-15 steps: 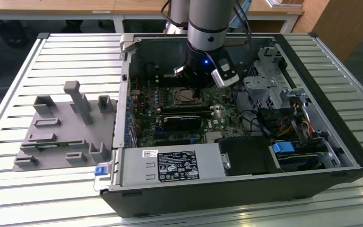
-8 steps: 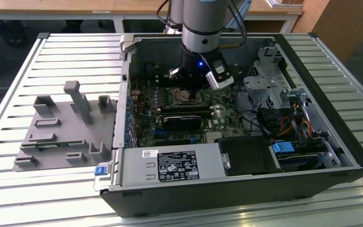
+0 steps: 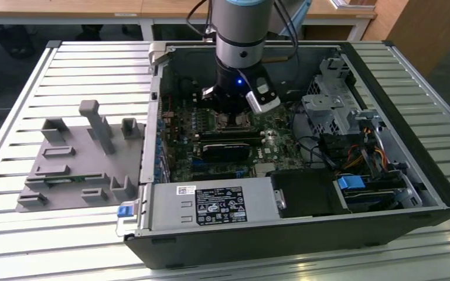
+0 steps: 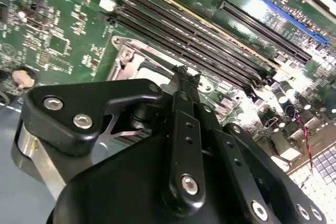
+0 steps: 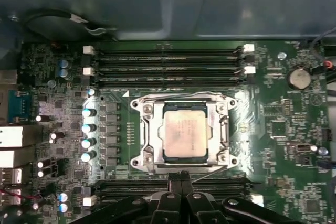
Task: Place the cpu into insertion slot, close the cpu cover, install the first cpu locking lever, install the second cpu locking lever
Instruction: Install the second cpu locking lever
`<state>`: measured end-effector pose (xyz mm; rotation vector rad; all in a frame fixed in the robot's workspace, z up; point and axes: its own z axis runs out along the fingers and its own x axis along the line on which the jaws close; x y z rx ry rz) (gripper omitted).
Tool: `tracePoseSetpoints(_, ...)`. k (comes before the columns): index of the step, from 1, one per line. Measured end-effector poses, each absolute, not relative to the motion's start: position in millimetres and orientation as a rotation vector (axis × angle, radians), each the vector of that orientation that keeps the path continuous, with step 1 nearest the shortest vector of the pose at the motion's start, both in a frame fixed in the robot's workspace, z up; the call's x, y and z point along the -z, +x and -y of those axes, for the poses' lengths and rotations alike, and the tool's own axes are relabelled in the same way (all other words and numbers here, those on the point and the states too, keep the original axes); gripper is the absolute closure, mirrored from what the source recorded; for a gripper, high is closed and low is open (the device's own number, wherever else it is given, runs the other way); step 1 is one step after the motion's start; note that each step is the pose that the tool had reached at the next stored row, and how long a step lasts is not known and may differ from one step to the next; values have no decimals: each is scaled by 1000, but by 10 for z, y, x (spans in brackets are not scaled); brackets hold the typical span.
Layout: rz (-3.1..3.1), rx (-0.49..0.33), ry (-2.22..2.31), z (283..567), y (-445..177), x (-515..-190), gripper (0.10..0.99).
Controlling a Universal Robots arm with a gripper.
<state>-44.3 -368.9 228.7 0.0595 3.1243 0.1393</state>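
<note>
You see the arm reaching down into the open computer case (image 3: 412, 193), which sits on the slatted desk (image 3: 21, 234) and takes up the centre and right of the exterior view. The tool (image 3: 231, 114) hangs low over the motherboard (image 3: 283, 137), upper centre of that frame.

In the first wrist view the cpu (image 5: 184, 134) lies flat in its socket at frame centre, silver-grey top facing up. The cpu cover (image 5: 183, 99) is down around it, its window framing the chip. A thin lever wire (image 5: 210, 170) runs along the socket's lower edge, just above the tool (image 5: 180, 182) at bottom centre.

The fingertips (image 5: 175, 178) sit pressed together with nothing between them, so log the tool as closed and empty. In the second wrist view the tool (image 4: 181, 80) tip stands at the socket's edge, beside the memory slots (image 4: 210, 40).

A grey fixture block (image 3: 80, 158) rests on the desk at left of the exterior view, right beside the case.
</note>
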Motion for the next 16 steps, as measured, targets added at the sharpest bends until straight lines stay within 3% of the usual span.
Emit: tracePoseSetpoints(16,-3125,-180,60,3803,-577,-2203,980)
